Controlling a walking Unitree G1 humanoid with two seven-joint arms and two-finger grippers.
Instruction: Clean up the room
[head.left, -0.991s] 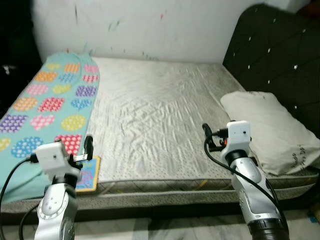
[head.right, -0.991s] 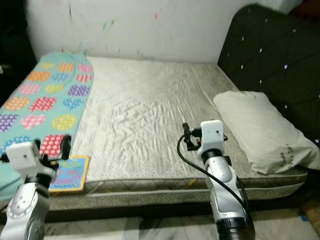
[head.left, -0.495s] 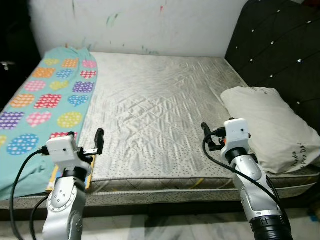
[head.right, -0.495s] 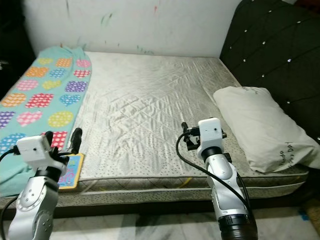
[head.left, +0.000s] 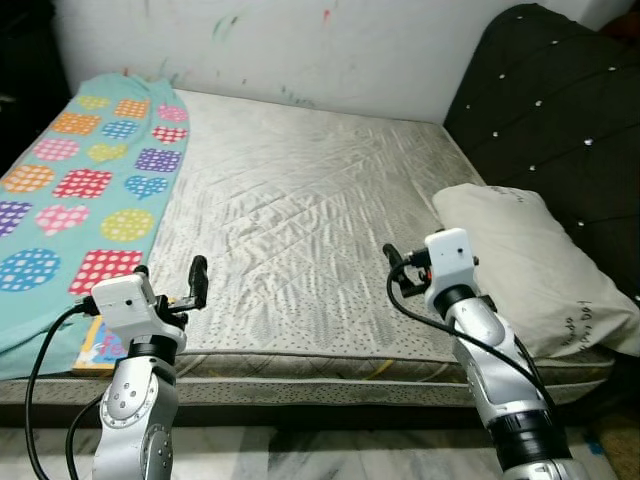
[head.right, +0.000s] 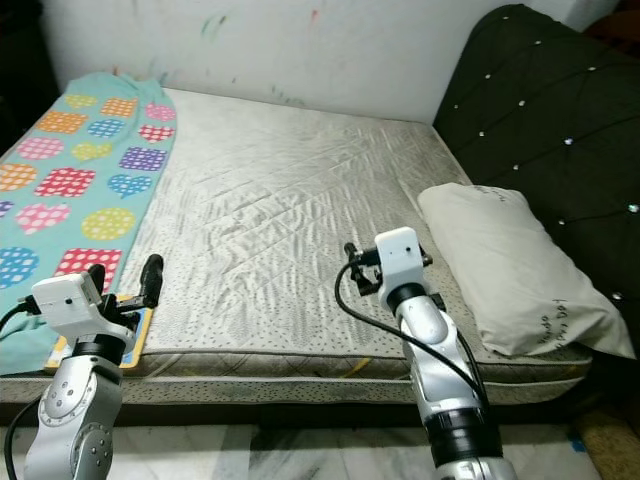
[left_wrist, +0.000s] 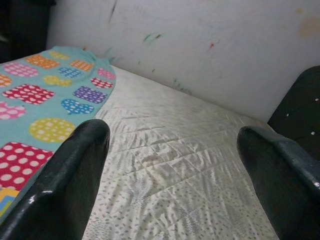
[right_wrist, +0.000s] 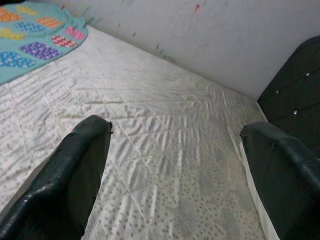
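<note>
Now both the left gripper (left_wrist: 170, 175) and right gripper (right_wrist: 175, 175) hover with fingers spread and empty over the mattress (head.left: 300, 210), the left still near the colourful book (head.left: 98, 345).

I see a bed (head.left: 300, 200) with a bare quilted mattress carrying a teal blanket (head.left: 70, 190) with coloured patches along its left side, a white pillow (head.left: 530, 265) at the right by the dark headboard, and a colourful book (head.left: 100, 345) at the front left edge.
</note>
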